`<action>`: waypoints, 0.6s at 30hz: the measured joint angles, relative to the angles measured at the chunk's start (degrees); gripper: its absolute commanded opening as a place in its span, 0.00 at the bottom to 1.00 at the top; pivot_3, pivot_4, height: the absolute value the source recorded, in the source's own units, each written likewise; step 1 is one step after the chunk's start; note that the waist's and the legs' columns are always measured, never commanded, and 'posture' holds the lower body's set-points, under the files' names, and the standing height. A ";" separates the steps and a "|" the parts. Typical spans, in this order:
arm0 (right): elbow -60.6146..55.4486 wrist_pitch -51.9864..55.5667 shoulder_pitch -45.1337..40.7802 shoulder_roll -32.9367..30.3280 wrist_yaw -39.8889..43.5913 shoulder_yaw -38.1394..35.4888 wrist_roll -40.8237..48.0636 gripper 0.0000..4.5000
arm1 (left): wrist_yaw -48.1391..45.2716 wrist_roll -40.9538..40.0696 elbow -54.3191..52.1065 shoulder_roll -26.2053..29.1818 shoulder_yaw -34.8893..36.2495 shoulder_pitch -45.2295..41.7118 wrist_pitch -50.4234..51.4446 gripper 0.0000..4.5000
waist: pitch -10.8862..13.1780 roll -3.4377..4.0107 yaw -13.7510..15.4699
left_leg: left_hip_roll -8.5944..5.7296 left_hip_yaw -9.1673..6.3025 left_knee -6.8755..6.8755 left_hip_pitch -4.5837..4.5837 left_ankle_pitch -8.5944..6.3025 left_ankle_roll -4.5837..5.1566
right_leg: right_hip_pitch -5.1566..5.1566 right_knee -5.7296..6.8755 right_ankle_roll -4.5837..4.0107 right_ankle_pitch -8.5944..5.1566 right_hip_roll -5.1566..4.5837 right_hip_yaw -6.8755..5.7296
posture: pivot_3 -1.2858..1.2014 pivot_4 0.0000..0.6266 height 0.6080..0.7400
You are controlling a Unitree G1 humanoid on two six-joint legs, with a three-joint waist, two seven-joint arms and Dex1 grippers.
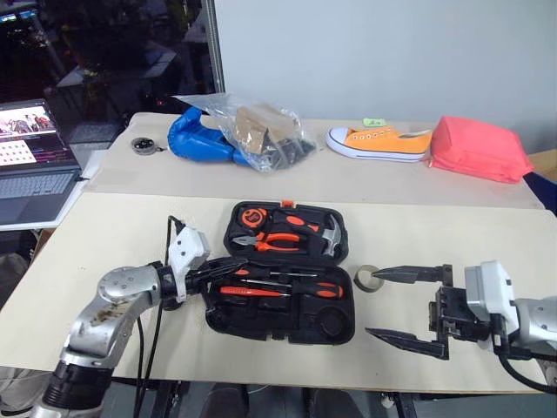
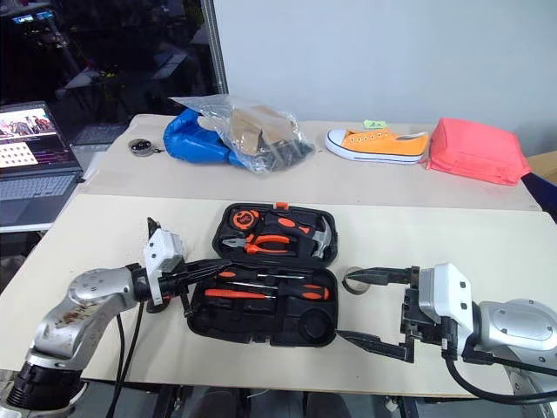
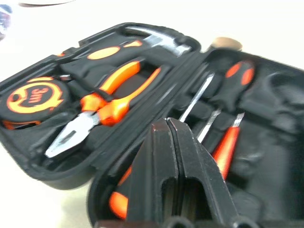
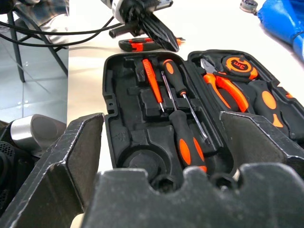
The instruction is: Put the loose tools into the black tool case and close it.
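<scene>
The black tool case (image 1: 287,329) lies open on the near table. Its far half holds pliers, a hammer and a tape measure. Two orange-and-black screwdrivers (image 4: 187,142) and a slim orange driver (image 4: 152,80) lie in the near half. My left gripper (image 1: 239,265) is shut and empty, its tips over the near half's left edge. An orange-and-black utility knife (image 4: 137,44) lies on the table under it, just outside the case. The small beige tape roll (image 1: 369,279) sits on the table right of the case. My right gripper (image 1: 372,303) stands wide open beside the roll, pointing at the case.
On the far table are a clear bag (image 1: 261,131) with a blue item, an orange shoe (image 1: 379,142) and a pink pouch (image 1: 479,148). An open laptop (image 1: 35,165) stands at the left. Bare tabletop lies in front of the case.
</scene>
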 measured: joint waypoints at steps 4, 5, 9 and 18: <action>0.24 0.24 -0.53 -0.01 -0.10 0.65 0.00 1.00 | 0.07 3.53 -0.06 0.03 -3.52 3.46 -4.37 0.01 | 0.00 0.00 -0.11 | 0.01 0.00 -0.03 0.03 0.00 0.00 | 0.00 0.00 -0.01 0.00 0.00 0.03 | 0.52 0.24 1.00; 0.25 0.28 -0.67 -0.03 -0.11 0.82 0.00 1.00 | -0.10 3.84 -0.06 0.27 -3.83 3.54 -4.96 0.01 | -0.01 0.01 -0.01 | 0.01 0.00 -0.03 0.06 0.00 0.00 | 0.03 0.00 -0.02 0.00 0.00 0.02 | 0.52 0.24 1.00; 0.25 0.35 -0.77 -0.08 -0.08 1.05 0.01 1.00 | -1.25 4.64 -0.01 1.98 -4.84 4.20 -7.48 0.01 | -0.05 0.07 0.13 | 0.00 0.02 -0.03 0.11 0.00 0.00 | 0.06 0.00 0.00 -0.01 -0.04 0.03 | 0.52 0.24 1.00; 0.24 0.53 -0.62 -0.26 0.01 1.04 0.05 1.00 | -3.11 2.16 -1.52 3.13 -4.75 6.30 -5.94 0.01 | -0.10 0.13 -0.16 | 0.01 0.03 -0.06 0.19 0.00 0.00 | 0.07 0.00 0.07 -0.04 -0.09 0.18 | 0.52 0.24 1.00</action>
